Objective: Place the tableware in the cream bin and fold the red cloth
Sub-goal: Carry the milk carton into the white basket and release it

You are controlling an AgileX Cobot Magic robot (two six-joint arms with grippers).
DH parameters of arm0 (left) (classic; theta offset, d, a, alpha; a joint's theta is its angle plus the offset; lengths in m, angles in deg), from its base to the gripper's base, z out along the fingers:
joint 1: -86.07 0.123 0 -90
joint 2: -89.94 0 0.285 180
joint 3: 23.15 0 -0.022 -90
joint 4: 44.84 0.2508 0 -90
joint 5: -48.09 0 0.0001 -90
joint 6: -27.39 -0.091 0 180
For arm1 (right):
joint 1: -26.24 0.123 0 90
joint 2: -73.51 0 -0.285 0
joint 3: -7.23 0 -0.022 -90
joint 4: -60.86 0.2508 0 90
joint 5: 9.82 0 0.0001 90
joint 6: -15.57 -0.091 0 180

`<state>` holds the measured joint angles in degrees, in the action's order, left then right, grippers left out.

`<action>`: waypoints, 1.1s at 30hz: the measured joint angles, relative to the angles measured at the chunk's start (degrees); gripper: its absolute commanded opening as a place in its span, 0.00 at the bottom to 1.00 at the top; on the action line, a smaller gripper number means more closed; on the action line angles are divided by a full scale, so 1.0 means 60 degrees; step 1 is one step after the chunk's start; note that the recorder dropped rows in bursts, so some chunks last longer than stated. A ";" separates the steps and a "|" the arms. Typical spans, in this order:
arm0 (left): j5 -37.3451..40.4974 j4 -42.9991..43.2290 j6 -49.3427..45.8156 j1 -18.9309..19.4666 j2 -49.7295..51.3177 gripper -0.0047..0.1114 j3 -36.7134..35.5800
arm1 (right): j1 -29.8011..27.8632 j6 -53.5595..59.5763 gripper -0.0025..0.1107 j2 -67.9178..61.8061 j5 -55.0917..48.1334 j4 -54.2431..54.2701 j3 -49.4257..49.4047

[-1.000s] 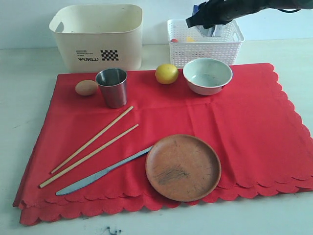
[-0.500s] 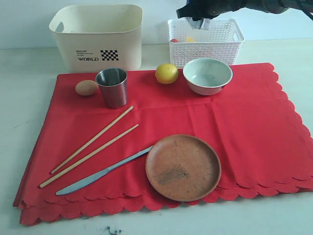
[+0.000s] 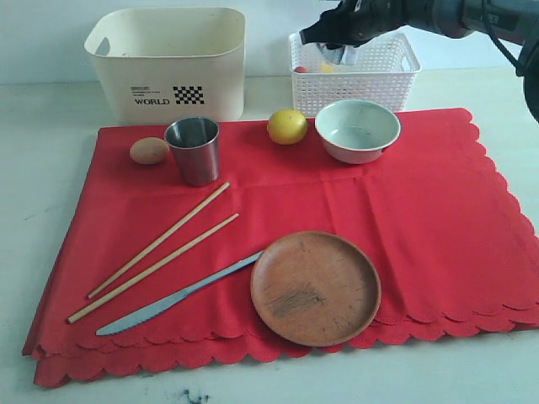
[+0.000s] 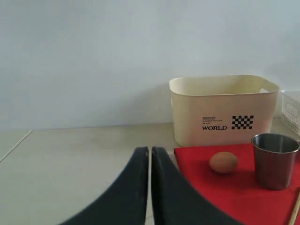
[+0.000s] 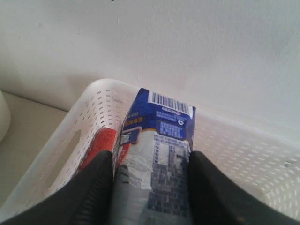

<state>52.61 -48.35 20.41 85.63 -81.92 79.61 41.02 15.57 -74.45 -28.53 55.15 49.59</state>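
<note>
The red cloth (image 3: 404,210) lies spread flat. On it stand the steel cup (image 3: 194,150), the white bowl (image 3: 357,130) and the brown plate (image 3: 315,288). Two chopsticks (image 3: 160,240) and the knife (image 3: 177,295) lie at front left. The cream bin (image 3: 168,63) stands behind the cloth's left corner. My right gripper (image 3: 335,35) hovers over the white lattice basket (image 3: 354,80), shut on a blue milk carton (image 5: 159,136). The left gripper (image 4: 150,149) is shut and holds nothing. It is well above the table, left of the cloth (image 4: 206,187), facing the bin (image 4: 220,110) and cup (image 4: 275,159).
An egg (image 3: 149,151) sits left of the cup and a lemon (image 3: 287,126) left of the bowl, both on the cloth's far edge. The basket holds other food items. Bare table surrounds the cloth.
My right gripper has shifted a little left above the lattice basket, still holding the milk carton. Nothing on the cloth has moved.
</note>
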 measured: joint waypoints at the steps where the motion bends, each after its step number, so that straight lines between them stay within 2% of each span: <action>1: 0.0000 0.0000 0.0000 0.0000 0.0000 0.08 0.0000 | 0.0000 -0.0057 0.09 -0.0040 -0.0021 0.0000 0.0023; 8: 0.0000 0.0000 0.0000 0.0000 0.0000 0.08 0.0000 | 0.0000 -0.0794 0.44 -0.0095 0.0097 -0.0019 0.0020; 14: 0.0000 0.0000 0.0000 0.0000 0.0000 0.08 0.0000 | 0.0000 -0.0926 0.66 -0.0095 0.0384 -0.0036 0.0105; 16: 0.0000 0.0000 0.0000 0.0000 0.0000 0.08 0.0000 | 0.0000 -0.0969 0.71 -0.0075 0.0455 -0.0036 0.0105; 22: 0.0000 0.0000 0.0000 0.0000 0.0000 0.08 0.0000 | 0.0000 -0.1520 0.71 -0.0009 0.0178 -0.0036 0.0105; 33: 0.0000 0.0000 0.0000 0.0000 0.0000 0.08 0.0000 | 0.0000 -0.1239 0.71 0.1401 -0.2344 -0.0036 0.0105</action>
<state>52.61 -48.35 20.41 85.63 -81.92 79.61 41.02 8.13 -66.04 -42.60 54.93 50.22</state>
